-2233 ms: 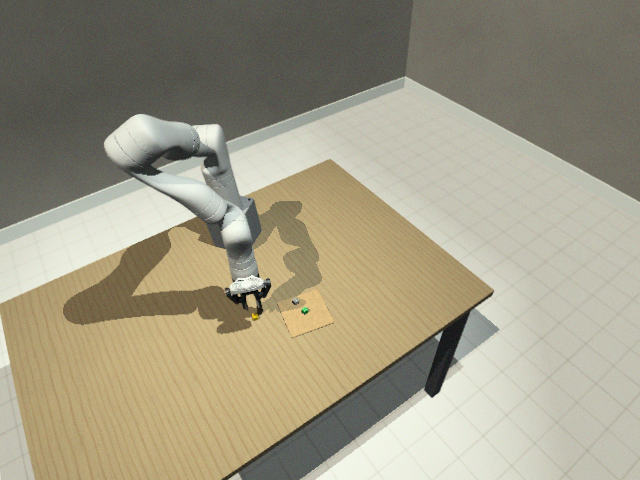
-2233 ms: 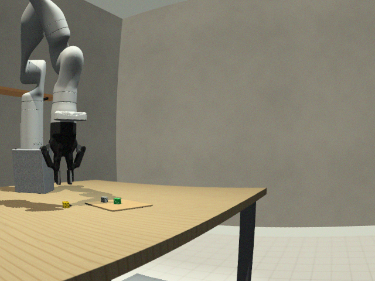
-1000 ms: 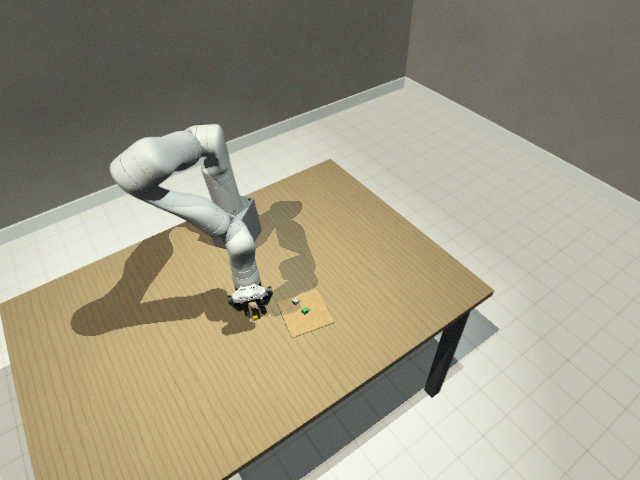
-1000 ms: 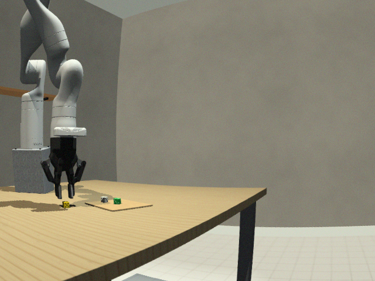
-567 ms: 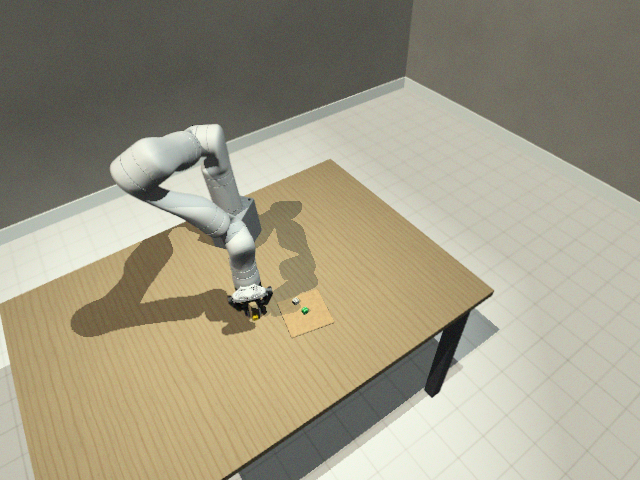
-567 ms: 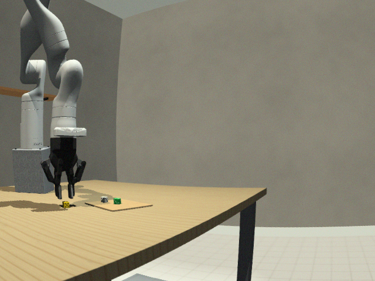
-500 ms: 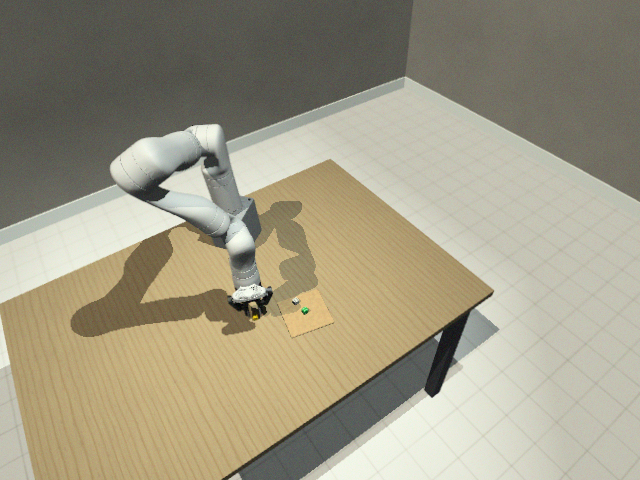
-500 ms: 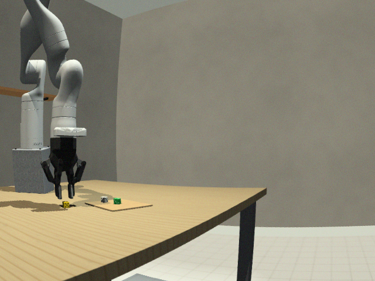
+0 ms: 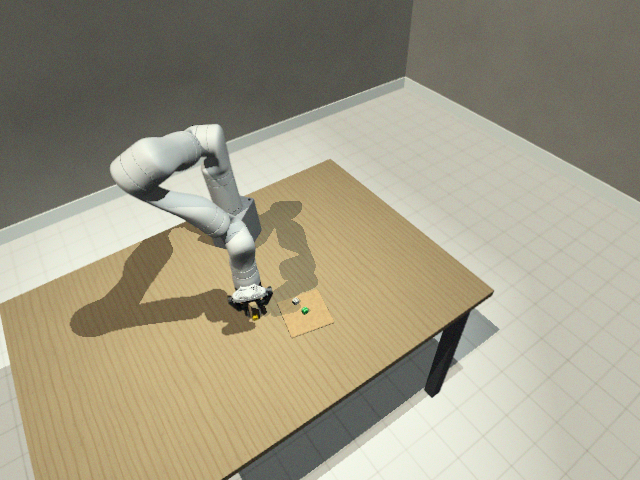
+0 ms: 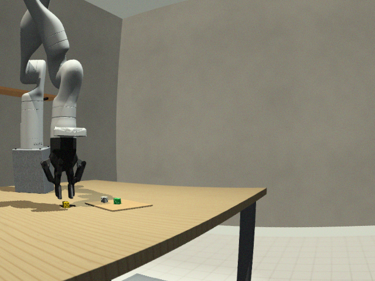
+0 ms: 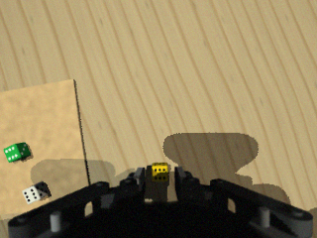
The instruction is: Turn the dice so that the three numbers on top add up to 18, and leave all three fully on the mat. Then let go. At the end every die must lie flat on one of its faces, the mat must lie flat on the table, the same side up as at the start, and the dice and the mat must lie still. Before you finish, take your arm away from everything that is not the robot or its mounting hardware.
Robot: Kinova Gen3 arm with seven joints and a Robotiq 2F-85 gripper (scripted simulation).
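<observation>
A yellow die [image 9: 254,315] lies on the bare table just left of the tan mat [image 9: 306,315], off the mat. It also shows in the side view [image 10: 65,204] and the wrist view [image 11: 159,171]. My gripper [image 10: 64,195] points straight down right above it, fingers partly open with a gap about as wide as the die, tips a little above the die and holding nothing. A white die [image 9: 295,300] and a green die [image 9: 305,310] lie flat on the mat, also in the wrist view as white die [image 11: 36,192] and green die [image 11: 17,152]. Their top numbers are too small to read in the top and side views.
The mat [image 11: 40,144] lies flat on the table, its near edge a short way from the yellow die. The arm's grey base block [image 10: 29,169] stands behind the gripper. The table's right edge [image 9: 480,294] is well beyond the mat.
</observation>
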